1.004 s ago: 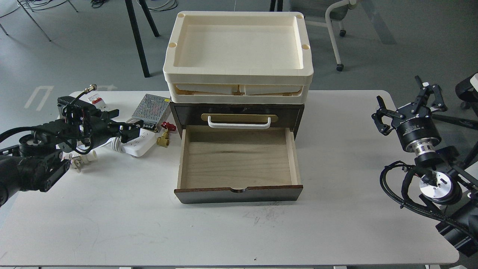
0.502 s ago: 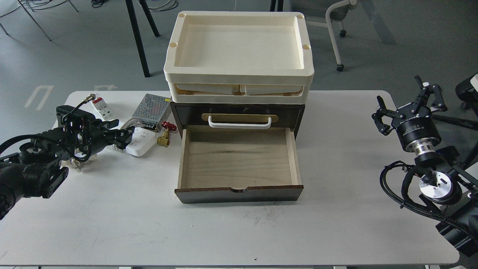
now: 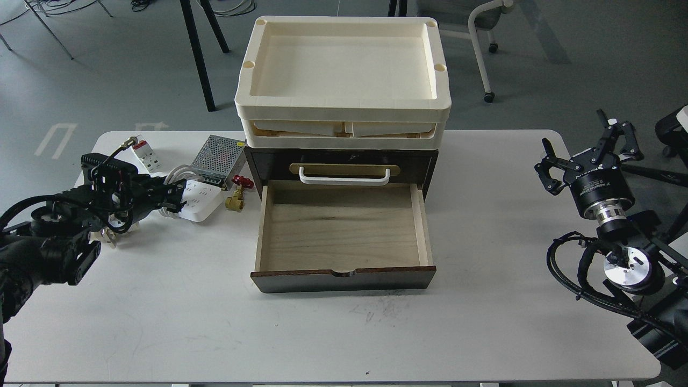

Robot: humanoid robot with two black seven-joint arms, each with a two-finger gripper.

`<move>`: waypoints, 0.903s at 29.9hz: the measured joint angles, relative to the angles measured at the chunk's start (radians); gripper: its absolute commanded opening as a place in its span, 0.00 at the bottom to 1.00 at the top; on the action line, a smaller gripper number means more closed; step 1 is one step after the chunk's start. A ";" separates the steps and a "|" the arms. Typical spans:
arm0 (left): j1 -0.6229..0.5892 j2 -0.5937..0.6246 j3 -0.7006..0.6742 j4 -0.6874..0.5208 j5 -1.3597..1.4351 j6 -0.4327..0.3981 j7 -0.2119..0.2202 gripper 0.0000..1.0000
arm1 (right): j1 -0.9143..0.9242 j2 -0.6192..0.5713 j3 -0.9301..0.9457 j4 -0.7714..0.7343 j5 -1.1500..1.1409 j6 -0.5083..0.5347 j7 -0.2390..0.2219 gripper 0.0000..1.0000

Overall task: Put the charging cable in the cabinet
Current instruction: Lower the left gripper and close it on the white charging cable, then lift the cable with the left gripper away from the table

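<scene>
The cabinet [image 3: 344, 215] stands mid-table with its lower drawer [image 3: 343, 231] pulled out and bare; the charging cable [image 3: 198, 200] lies on the table [image 3: 215, 322] just left of the cabinet, beside a perforated metal box [image 3: 217, 153] and a red-handled brass valve [image 3: 237, 191]. The left gripper [image 3: 171, 194] sits at the cable's coiled cord, left of the cabinet, but whether its fingers clamp it cannot be told. The right gripper [image 3: 588, 150] hangs well right of the cabinet, fingers spread apart, holding nothing
</scene>
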 measured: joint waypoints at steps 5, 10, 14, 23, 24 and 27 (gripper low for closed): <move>-0.012 -0.004 -0.003 -0.005 -0.007 -0.007 0.000 0.18 | 0.000 0.000 0.000 0.000 0.000 0.000 0.000 1.00; -0.021 0.009 -0.006 -0.011 -0.073 -0.017 0.000 0.17 | 0.000 0.000 0.000 0.000 0.000 0.000 0.000 1.00; -0.032 0.036 -0.007 -0.012 -0.127 -0.063 0.000 0.17 | 0.000 0.000 0.000 0.000 0.000 0.000 0.000 1.00; -0.133 0.116 -0.011 -0.013 -0.217 -0.162 0.000 0.09 | 0.000 0.000 0.000 0.000 0.000 0.000 0.000 1.00; -0.148 0.125 -0.011 -0.013 -0.230 -0.174 0.000 0.08 | 0.000 0.000 0.000 0.000 0.000 0.000 0.000 1.00; -0.186 0.149 -0.011 -0.013 -0.267 -0.191 0.000 0.06 | 0.000 0.000 0.000 0.000 0.000 0.000 0.000 1.00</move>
